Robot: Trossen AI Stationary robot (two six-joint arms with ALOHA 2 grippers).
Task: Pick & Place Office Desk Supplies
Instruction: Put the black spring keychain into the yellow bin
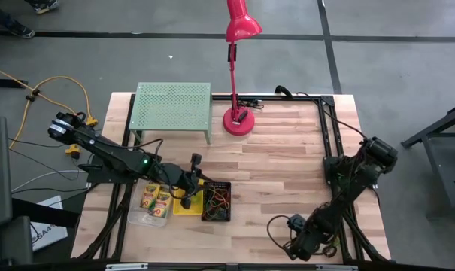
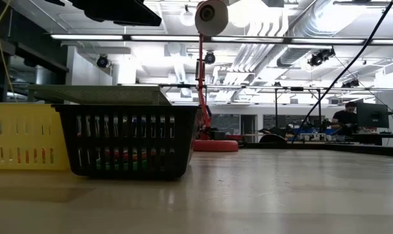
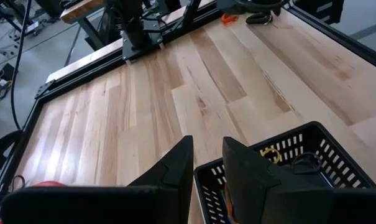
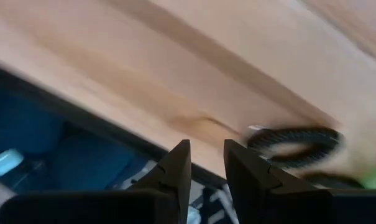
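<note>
Two yellow crayon boxes (image 1: 156, 201) lie in a clear bin (image 1: 147, 219) near the table's front left. Beside it stand a yellow bin (image 1: 188, 203) and a black mesh bin (image 1: 216, 202) that holds coloured loops and red and green pieces (image 2: 121, 159). My left gripper (image 1: 197, 181) hovers over the yellow and black bins, partly open and empty; in the left wrist view (image 3: 207, 146) the black bin (image 3: 299, 155) is just beside the fingers. My right gripper (image 1: 298, 245) moves, partly open and empty, at the front right edge (image 4: 206, 149).
A light-green perforated rack (image 1: 172, 108) stands at the back left and a tall red desk lamp (image 1: 238, 120) at the back middle. Black cables (image 1: 280, 229) coil by the right arm. The middle of the wooden table (image 1: 280, 165) is bare.
</note>
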